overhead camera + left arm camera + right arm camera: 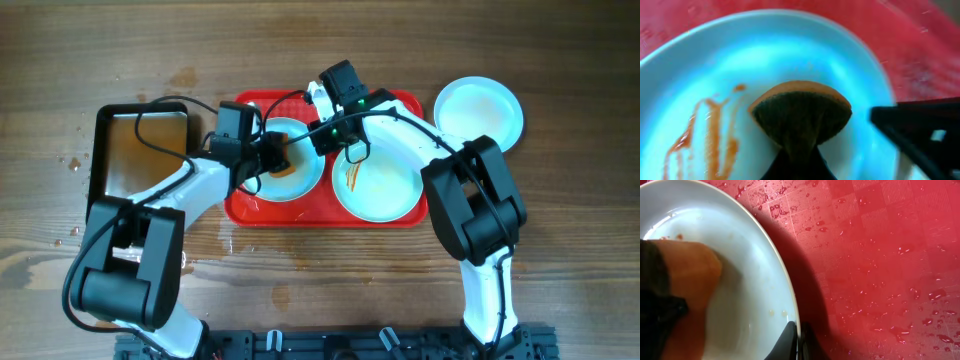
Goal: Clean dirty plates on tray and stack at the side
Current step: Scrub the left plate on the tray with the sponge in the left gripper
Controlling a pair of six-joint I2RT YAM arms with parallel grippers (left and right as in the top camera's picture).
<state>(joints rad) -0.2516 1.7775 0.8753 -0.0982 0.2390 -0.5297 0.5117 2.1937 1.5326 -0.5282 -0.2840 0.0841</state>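
Now the left tool (pixel 272 158) clenches a sponge (pixel 800 112) on the left plate (pixel 310 182), sauce smear (pixel 710 135) lying lower left of it; the right tool (pixel 796 341) pinches the rim (pixel 790 305).

The red tray (pixel 240 208) lies flat mid-tabletop, nearer the far edge, and is wet with droplets. Two pale mint plates sit in it: the left plate (pixel 308 185), streaked with orange-brown sauce, and the right plate (pixel 390 190), smeared near its left rim. The third plate (pixel 482 110), clean, rests on the tabletop just beside the tray's far right corner.
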